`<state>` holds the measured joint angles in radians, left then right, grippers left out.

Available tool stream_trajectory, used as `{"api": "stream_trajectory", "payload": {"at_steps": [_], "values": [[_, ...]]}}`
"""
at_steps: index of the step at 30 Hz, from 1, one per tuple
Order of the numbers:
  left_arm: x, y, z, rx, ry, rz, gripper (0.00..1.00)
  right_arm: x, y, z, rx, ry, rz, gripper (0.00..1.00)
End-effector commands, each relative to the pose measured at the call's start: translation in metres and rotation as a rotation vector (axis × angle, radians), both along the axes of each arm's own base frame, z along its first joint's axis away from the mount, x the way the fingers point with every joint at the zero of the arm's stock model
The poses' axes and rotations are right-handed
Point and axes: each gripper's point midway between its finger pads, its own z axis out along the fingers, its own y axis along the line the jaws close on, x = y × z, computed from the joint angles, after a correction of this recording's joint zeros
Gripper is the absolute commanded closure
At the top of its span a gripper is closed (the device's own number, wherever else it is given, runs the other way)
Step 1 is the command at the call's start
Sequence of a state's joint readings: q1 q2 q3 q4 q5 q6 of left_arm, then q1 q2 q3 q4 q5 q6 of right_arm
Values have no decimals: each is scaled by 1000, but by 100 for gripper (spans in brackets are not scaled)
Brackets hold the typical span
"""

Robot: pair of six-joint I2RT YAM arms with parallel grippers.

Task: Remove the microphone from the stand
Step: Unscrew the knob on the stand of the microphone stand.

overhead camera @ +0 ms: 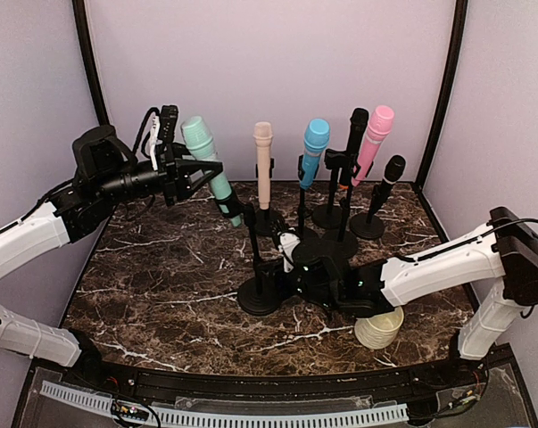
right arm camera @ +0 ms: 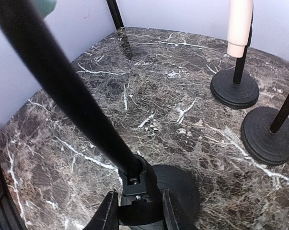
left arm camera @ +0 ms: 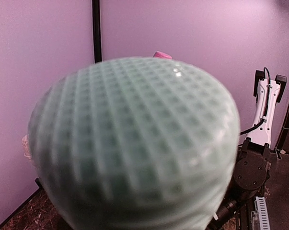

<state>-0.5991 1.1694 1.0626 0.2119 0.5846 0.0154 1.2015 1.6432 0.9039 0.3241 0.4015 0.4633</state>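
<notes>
Student: Microphone [overhead camera: 222,192], mint green: where is it, and which way does it point?

Tutor: It is raised over the left rear of the marble table [overhead camera: 161,267]. Its long axis slants, with the mesh head up and to the left and the tail down and to the right. The tail meets the clip at the top of a black stand [overhead camera: 256,267]. In the left wrist view the blurred head [left arm camera: 134,143] fills about half the frame.

Student: And the two pincers?

Tutor: The left gripper [overhead camera: 197,172] comes in from the left and pinches the handle just below the head. Its fingers do not show in its own camera. The right gripper [right arm camera: 138,211] is lower down, its fingers [right arm camera: 108,213] pressed against either side of the black collar partway up the stand's pole, well above the round base.

Student: What stands nearby?

Tutor: A beige microphone [overhead camera: 263,165] stands upright just to the right of the green one's tail, and is the closest neighbour. Further right are a blue microphone [overhead camera: 315,152], a tall black one [overhead camera: 356,129], a pink one [overhead camera: 374,143] and a small black one [overhead camera: 391,171], each on its own black stand near the back wall. The blue and pink ones lean with their heads up and to the right. A cream cup [overhead camera: 378,328] sits on the table under the right forearm, well apart from the held stand.
</notes>
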Motion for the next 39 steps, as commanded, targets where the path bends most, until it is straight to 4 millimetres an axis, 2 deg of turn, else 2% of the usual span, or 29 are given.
{"api": "stream_trajectory", "payload": {"at_steps": [1, 7, 10, 12, 16, 19, 22, 25, 30, 39], "values": [[9, 1, -60, 143, 104, 22, 78, 6, -14, 15, -204, -195, 25, 87], [10, 0, -63, 146, 108, 22, 78, 1, -8, 13, -328, -292, 88, 86], [11, 0, -63, 148, 108, 24, 78, 3, -8, 17, -336, -307, 77, 80], [11, 0, -65, 151, 109, 25, 78, 1, -8, 25, -289, -299, 69, 68], [13, 0, -67, 159, 108, 32, 78, -4, -15, 52, -111, -253, 43, 37], [13, 0, -68, 160, 110, 29, 78, -6, -27, 66, 68, -165, 28, 27], [13, -1, -69, 159, 113, 26, 78, -8, -39, 69, 264, -31, 34, 22], [13, -1, -69, 158, 115, 25, 78, -7, -41, 63, 411, 114, 54, 22], [12, -1, -68, 157, 115, 22, 78, -10, -29, 48, 552, 311, 118, 24], [12, 0, -67, 157, 110, 27, 78, -12, -4, 31, 617, 445, 178, 42]]}}
